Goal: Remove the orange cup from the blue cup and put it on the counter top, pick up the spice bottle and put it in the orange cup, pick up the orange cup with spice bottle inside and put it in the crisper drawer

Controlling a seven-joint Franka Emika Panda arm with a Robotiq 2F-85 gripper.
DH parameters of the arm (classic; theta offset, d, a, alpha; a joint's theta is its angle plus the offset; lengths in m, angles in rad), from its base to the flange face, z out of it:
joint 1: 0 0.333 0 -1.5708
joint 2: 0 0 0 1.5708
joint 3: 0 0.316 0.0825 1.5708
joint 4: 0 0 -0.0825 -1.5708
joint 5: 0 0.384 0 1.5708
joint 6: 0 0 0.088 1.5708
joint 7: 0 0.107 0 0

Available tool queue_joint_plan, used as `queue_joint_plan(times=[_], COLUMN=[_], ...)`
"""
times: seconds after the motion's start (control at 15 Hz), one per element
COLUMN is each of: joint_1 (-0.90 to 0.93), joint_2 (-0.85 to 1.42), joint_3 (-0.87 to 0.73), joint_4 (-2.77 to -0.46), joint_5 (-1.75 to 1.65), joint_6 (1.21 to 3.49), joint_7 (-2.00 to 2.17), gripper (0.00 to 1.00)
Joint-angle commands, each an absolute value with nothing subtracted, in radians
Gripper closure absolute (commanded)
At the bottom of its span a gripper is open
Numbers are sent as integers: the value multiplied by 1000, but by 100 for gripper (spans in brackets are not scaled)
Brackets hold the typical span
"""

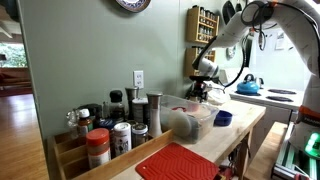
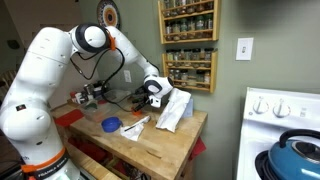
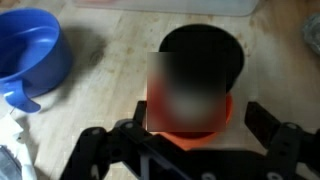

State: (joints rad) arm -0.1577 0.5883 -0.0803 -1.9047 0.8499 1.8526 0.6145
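Observation:
In the wrist view the orange cup (image 3: 195,142) stands on the pale counter top (image 3: 110,95), with a dark-topped spice bottle (image 3: 200,50) inside it. The bottle's middle is blurred. My gripper (image 3: 197,128) is low over the counter, with one finger on each side of the cup. The fingers are spread and show small gaps to the rim, so it looks open. The blue cup (image 3: 30,50) sits empty to the upper left and shows in both exterior views (image 1: 222,118) (image 2: 111,125). The gripper also shows in both exterior views (image 1: 200,88) (image 2: 152,92), though the orange cup is hidden in the first.
A clear plastic tub (image 1: 190,120) lies beside the gripper. Several spice jars (image 1: 110,130) and a red ribbed mat (image 1: 178,163) sit at the counter's near end. A blue kettle (image 2: 297,155) is on the stove. Spice racks (image 2: 188,45) hang on the wall. A white bag (image 2: 172,110) lies by the gripper.

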Motion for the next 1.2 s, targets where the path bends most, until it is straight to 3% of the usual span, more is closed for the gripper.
queue_joint_plan(times=[0.0, 0.2, 1.13], joint_1=[-185, -180, -152], joint_2=[644, 659, 696], joint_3=[-76, -92, -113], joint_4=[-1869, -1869, -1849], joint_5=[1000, 1057, 1038], joint_6=[1769, 1752, 1735], joint_7=[621, 596, 539], gripper=[4, 0, 0])
